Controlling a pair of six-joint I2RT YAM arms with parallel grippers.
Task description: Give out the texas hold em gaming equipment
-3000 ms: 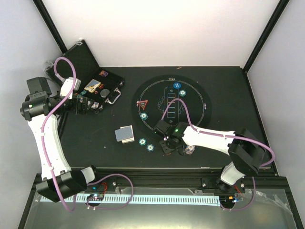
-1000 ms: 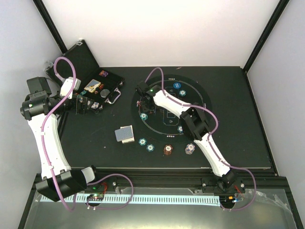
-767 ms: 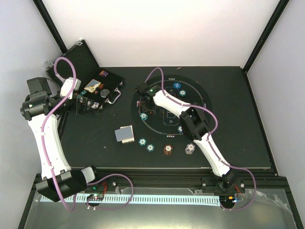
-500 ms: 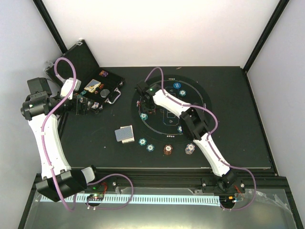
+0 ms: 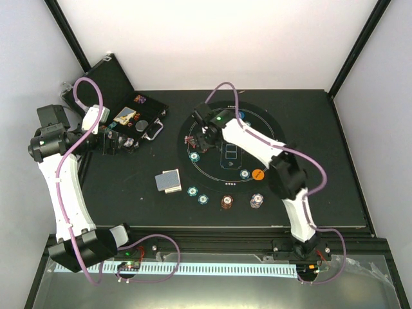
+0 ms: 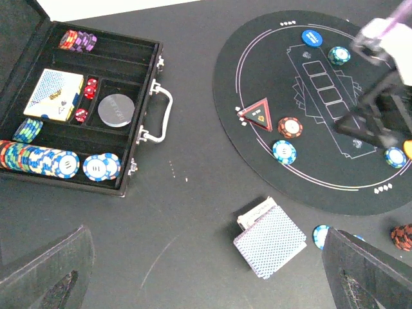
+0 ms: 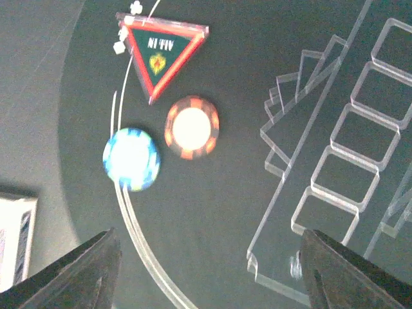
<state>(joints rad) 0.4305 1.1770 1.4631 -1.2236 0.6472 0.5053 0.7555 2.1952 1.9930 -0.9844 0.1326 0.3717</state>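
R gripper point(image 7: 212, 261) hovers over round black printed mat point(image 6: 257, 71), left side, fingers apart, nothing btwn. Brown-red striped poker chip point(image 7: 192, 127) lies flat beside red triangle marker point(image 7: 161, 48) & teal chip point(image 7: 131, 158), prob. that seat's stake. L gripper point(image 6: 206, 277) gapes wide, empty, by black foam-lined case point(image 6: 122, 67).
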